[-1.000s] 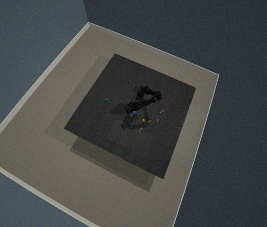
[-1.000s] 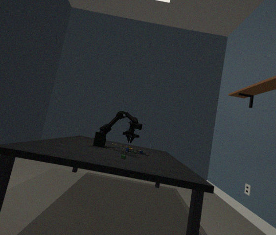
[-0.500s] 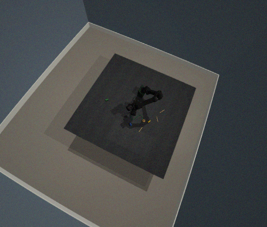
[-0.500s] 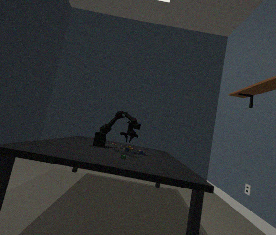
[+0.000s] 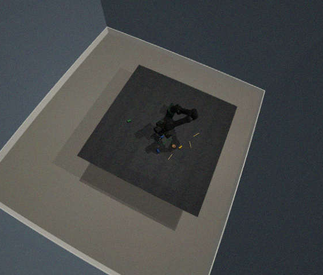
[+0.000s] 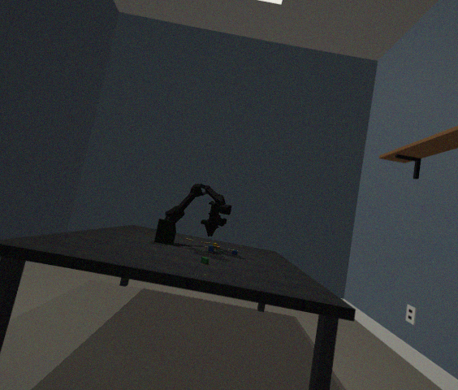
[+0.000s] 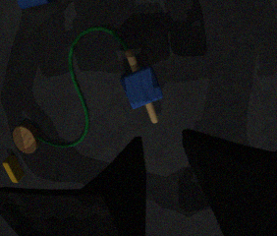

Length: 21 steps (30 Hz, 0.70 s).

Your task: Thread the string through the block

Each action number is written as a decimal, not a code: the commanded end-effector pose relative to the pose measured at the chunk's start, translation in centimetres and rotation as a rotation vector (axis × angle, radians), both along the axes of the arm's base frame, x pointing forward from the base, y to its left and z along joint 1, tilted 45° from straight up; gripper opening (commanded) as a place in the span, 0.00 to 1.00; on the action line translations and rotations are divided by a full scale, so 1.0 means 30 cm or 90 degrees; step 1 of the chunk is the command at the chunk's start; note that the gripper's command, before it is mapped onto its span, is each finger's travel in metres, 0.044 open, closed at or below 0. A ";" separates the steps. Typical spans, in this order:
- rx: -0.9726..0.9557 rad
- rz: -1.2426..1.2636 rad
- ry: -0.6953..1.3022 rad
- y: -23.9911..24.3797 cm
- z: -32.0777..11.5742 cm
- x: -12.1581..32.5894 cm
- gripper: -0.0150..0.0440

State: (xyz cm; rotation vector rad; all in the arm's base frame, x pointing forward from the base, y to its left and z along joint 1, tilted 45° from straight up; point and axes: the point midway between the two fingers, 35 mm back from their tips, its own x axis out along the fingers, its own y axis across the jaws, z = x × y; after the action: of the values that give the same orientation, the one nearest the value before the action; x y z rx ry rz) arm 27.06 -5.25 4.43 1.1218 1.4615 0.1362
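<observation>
The blue block (image 5: pixel 162 136) (image 6: pixel 211 249) (image 7: pixel 141 88) sits on the table. The string's stick (image 7: pixel 151 113) runs through its hole, with an end showing on each side; the end toward the fingers is bare. The green string (image 7: pixel 99 29) joins the other end, outside the block, and curves to the round wooden button (image 5: pixel 173 146) (image 7: pixel 26 139). My gripper (image 6: pixel 209 235) (image 7: pixel 162 140) is partly open and empty. It hangs above the table, with the block and stick ahead of the fingertips in the wrist view.
Loose sticks (image 5: pixel 196 134) (image 5: pixel 190 144) (image 5: pixel 169 156) lie beyond the button. A yellow piece (image 5: pixel 180 146) (image 7: pixel 14 168) lies beside the button. Another blue object (image 5: pixel 157 150) (image 6: pixel 234 253) lies near the block. A green object (image 5: pixel 129 120) (image 6: pixel 205 260) lies farther off.
</observation>
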 end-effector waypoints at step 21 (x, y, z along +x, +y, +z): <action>-0.041 0.110 -0.107 0.034 -0.036 0.000 0.46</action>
State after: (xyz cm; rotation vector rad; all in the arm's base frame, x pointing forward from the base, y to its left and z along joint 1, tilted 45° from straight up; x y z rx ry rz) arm 26.99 -4.56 3.78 0.9027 1.3986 0.2984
